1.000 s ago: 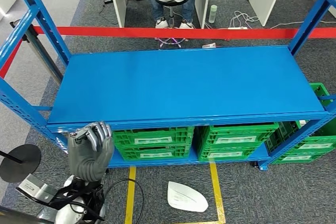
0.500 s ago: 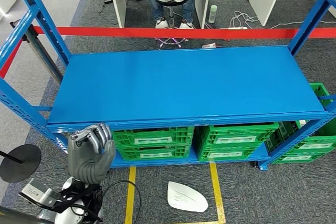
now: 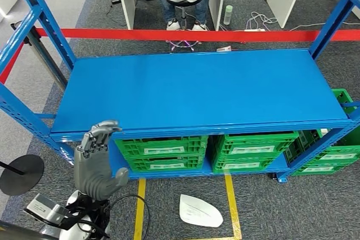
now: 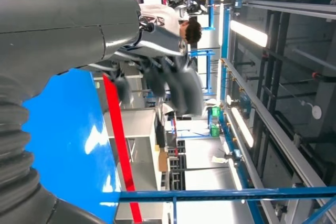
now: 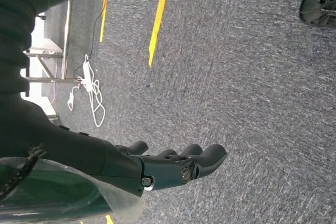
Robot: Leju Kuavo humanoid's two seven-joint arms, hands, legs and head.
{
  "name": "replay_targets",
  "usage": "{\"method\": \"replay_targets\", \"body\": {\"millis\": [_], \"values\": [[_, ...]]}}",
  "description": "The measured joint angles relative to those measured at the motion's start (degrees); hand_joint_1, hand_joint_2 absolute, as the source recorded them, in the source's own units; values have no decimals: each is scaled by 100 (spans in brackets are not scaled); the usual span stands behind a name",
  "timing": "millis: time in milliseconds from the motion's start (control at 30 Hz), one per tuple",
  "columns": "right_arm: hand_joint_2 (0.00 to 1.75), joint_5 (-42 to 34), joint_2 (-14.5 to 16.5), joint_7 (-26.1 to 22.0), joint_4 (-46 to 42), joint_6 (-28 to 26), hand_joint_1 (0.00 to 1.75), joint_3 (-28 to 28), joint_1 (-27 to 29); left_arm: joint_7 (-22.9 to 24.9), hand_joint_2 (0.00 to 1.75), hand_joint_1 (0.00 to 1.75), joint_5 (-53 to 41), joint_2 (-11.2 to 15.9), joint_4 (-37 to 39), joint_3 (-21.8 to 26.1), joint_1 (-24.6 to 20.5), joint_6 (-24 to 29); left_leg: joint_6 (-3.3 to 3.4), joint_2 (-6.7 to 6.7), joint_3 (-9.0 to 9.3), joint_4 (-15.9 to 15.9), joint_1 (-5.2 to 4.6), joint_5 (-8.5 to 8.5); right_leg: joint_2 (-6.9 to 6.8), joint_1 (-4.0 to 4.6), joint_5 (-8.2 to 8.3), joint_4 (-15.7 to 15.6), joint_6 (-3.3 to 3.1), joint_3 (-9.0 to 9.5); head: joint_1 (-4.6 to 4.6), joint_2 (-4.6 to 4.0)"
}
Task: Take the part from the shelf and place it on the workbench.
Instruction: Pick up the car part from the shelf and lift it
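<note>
Left robot hand (image 3: 97,161) raised at the shelf's (image 3: 199,91) front-left corner, fingers together and partly bent, thumb out, holding nothing. Right robot hand (image 5: 174,166) hangs over the carpet, fingers loosely extended, also holding nothing. Task looks barely begun: no part held, none on the blue shelf top. A white piece (image 3: 199,211) lies on the floor in front of the shelf; can't tell if it's the part. Green crates (image 3: 163,153) sit on the lower level, contents hidden. Worktop isn't visible. Versus a second ago: left robot hand went from curled fist to partly open.
</note>
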Motion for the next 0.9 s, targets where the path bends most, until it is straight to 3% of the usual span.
{"method": "replay_targets", "body": {"millis": [900], "values": [[175, 1, 0, -7, 0, 28, 0, 0, -1, -22, 0, 0, 36, 1, 0, -21, 6, -28, 0, 0, 0, 0, 0, 0, 0, 0, 0, 0, 0, 0, 0, 0]]}}
